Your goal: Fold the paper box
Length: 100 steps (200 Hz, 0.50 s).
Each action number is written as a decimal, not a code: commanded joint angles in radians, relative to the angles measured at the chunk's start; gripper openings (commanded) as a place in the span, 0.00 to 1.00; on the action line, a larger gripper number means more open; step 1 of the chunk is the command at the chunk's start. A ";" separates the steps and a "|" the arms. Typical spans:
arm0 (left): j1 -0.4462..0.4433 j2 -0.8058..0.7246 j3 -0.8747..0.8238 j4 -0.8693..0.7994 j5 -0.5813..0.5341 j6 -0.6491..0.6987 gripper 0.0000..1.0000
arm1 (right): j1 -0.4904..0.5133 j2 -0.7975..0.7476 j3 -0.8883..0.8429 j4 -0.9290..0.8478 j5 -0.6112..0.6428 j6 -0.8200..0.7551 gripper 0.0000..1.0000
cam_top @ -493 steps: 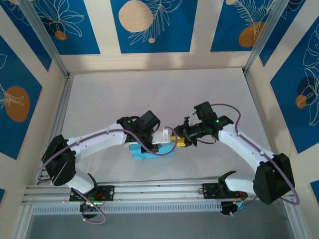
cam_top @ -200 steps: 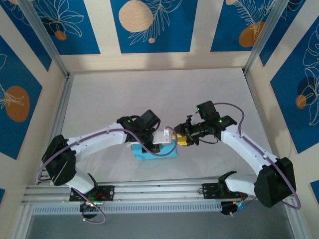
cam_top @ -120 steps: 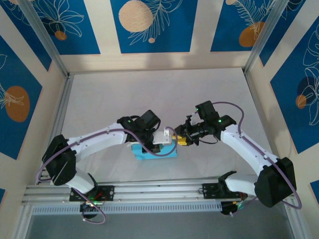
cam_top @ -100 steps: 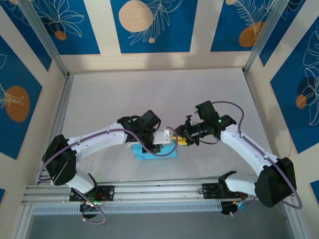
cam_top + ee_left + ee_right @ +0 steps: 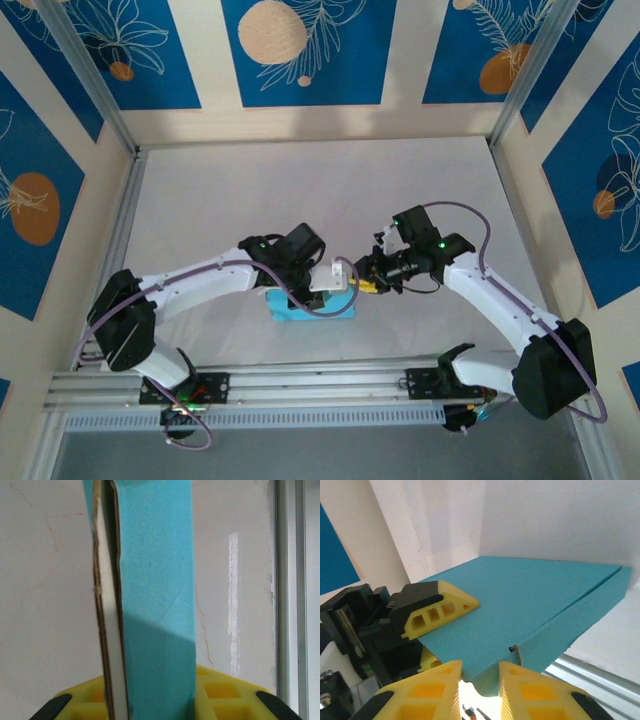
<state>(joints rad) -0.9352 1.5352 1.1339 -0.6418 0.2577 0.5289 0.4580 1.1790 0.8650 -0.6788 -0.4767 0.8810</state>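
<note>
The paper box (image 5: 300, 311) is a small flat light-blue box, held just above the table in front of the arm bases. My left gripper (image 5: 338, 290) is shut on its right end. In the left wrist view the box (image 5: 157, 605) stands edge-on between my yellow fingers (image 5: 227, 697), with white card showing at its open left seam. My right gripper (image 5: 364, 286) meets it from the right. In the right wrist view its jaws (image 5: 480, 669) stand narrow around a blue end flap of the box (image 5: 530, 605); a left finger (image 5: 440, 606) lies on the box's top face.
Pale table surface (image 5: 300, 190) lies behind the arms. A metal rail (image 5: 300, 385) runs along the near edge, also at the right in the left wrist view as rail (image 5: 290, 580). Blue patterned walls (image 5: 300, 50) enclose the space.
My right gripper has narrowed its jaws and moved slightly to the right. The left arm and the box have barely shifted.
</note>
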 commanded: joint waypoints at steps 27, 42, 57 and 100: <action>-0.008 -0.002 -0.005 0.067 0.028 -0.027 0.26 | 0.012 0.008 -0.035 -0.102 0.082 -0.073 0.23; -0.008 -0.012 -0.009 0.077 0.019 -0.031 0.28 | 0.016 0.008 -0.031 -0.113 0.099 -0.088 0.23; -0.008 -0.022 -0.016 0.087 0.010 -0.037 0.31 | 0.019 0.008 -0.033 -0.115 0.104 -0.093 0.23; -0.008 -0.035 -0.026 0.094 0.000 -0.041 0.32 | 0.043 0.022 -0.031 -0.114 0.136 -0.111 0.21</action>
<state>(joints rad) -0.9386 1.5276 1.1168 -0.6048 0.2527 0.5018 0.4747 1.1751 0.8612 -0.6979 -0.4328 0.8005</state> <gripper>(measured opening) 0.324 0.214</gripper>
